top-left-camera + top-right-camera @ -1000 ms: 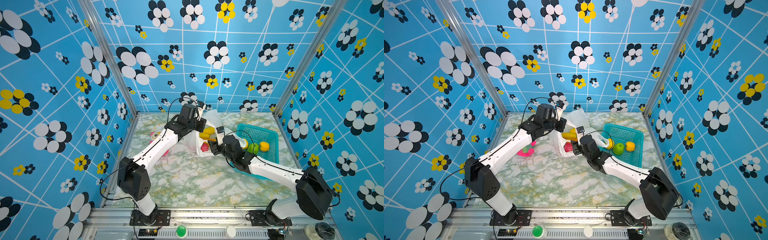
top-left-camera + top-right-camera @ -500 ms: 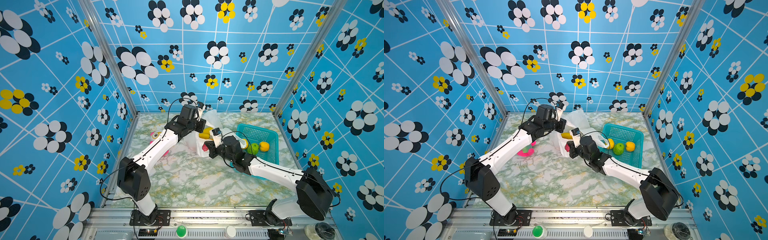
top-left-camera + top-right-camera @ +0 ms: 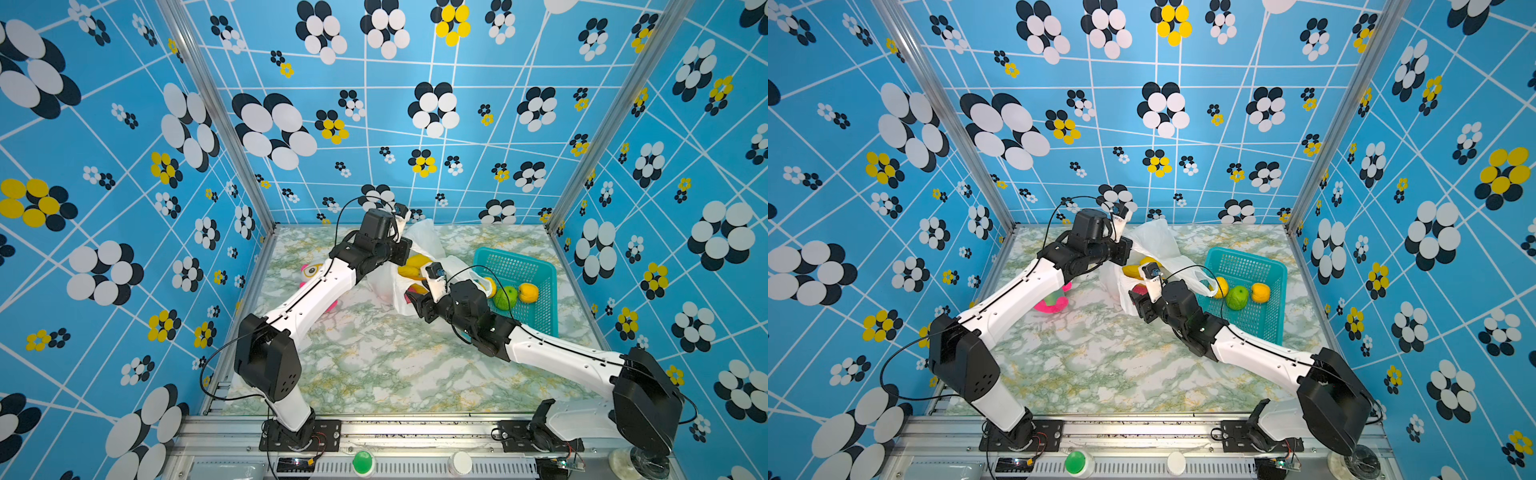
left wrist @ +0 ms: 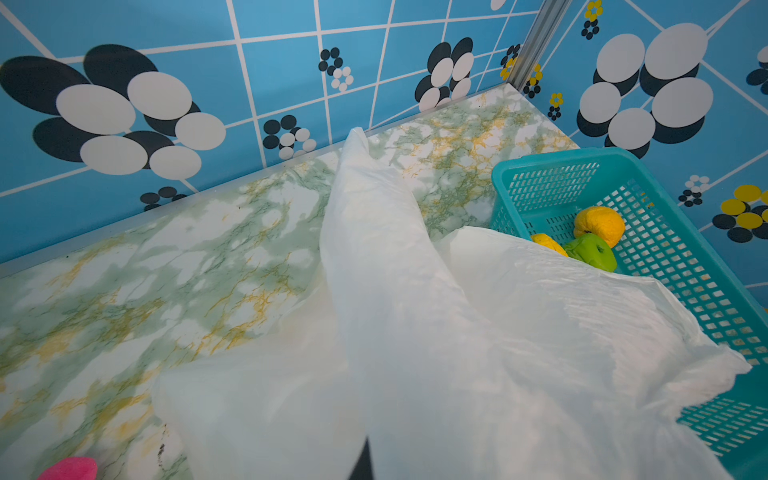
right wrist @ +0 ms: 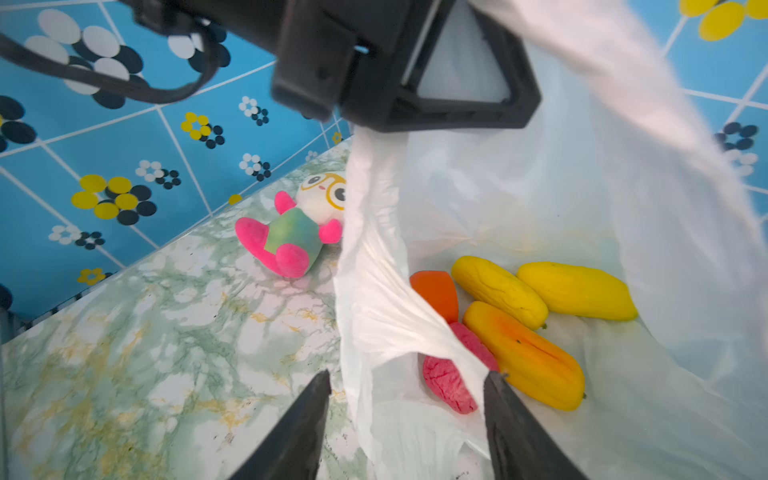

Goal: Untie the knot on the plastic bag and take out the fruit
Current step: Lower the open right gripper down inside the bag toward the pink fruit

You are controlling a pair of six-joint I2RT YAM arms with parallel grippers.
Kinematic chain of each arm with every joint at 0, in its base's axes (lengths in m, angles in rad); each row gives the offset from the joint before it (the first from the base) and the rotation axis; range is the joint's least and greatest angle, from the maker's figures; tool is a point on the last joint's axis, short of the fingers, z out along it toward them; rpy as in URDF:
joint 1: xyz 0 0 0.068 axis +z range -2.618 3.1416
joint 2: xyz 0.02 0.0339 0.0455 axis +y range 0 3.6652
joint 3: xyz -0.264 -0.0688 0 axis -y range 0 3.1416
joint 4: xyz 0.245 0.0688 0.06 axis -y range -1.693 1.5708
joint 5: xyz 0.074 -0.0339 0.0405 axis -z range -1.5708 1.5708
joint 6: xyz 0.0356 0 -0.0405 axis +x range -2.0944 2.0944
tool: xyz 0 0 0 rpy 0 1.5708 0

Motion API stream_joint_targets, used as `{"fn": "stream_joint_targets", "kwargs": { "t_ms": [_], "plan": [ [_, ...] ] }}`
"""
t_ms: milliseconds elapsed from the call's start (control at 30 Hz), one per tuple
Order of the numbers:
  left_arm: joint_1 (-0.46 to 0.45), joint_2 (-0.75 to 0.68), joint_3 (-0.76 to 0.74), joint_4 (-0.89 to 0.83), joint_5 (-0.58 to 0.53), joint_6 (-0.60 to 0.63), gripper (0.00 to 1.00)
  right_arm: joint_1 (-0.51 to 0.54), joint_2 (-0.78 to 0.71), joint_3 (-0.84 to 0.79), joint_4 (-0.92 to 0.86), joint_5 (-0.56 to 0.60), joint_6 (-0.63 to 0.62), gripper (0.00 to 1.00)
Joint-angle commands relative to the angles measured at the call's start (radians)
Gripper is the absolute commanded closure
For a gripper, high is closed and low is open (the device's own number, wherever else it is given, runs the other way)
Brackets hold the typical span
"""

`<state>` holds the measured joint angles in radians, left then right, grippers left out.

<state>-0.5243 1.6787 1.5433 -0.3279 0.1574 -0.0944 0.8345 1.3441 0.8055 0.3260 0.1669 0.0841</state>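
Right wrist view: the plastic bag [image 5: 519,187] lies with its mouth wide open toward the right gripper [image 5: 407,376]. That gripper's jaws stand apart, one on each side of the bag's near rim, gripping nothing. Inside the bag lie two yellow oblong fruits [image 5: 577,291], a yellow-orange oblong fruit [image 5: 525,357], an orange piece [image 5: 436,293] and a pink-red fruit [image 5: 446,382]. The three oblong ones rest side by side, their long axes nearly parallel to one another.

The left gripper [image 3: 407,251] is clamped on the bag's upper film and holds it lifted above the fruit.

In both top views the teal basket [image 3: 517,264] holds a yellow round fruit [image 3: 490,286], a green fruit [image 3: 508,297] and an orange-yellow round fruit [image 3: 528,292] in a row. One loop handle [image 3: 473,276] of the bag drapes at the basket's left edge.

The bag sits toward the back of the marble-patterned table [image 3: 374,365], near its middle, with the basket just beside it on the right, close to the right wall. The plush toy [image 5: 291,241] lies to the bag's left, partly under the left arm. Broad tabletop spreads in front of the bag, between the two arms.
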Motion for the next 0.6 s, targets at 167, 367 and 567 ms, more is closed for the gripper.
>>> {"fn": "stream_joint_targets", "kwargs": {
  "t_ms": [167,367,567],
  "plan": [
    [-0.003,-0.046,-0.021,0.015,-0.004,-0.01,1.0,-0.013,0.08,-0.004,-0.052,0.172,-0.043,0.28],
    [-0.003,-0.054,-0.028,0.017,-0.004,-0.01,1.0,-0.012,0.129,0.058,-0.083,0.088,-0.022,0.64],
    [-0.003,-0.047,-0.027,0.018,-0.019,-0.011,0.69,-0.008,0.112,0.078,-0.038,-0.081,0.034,1.0]
  ]
}}
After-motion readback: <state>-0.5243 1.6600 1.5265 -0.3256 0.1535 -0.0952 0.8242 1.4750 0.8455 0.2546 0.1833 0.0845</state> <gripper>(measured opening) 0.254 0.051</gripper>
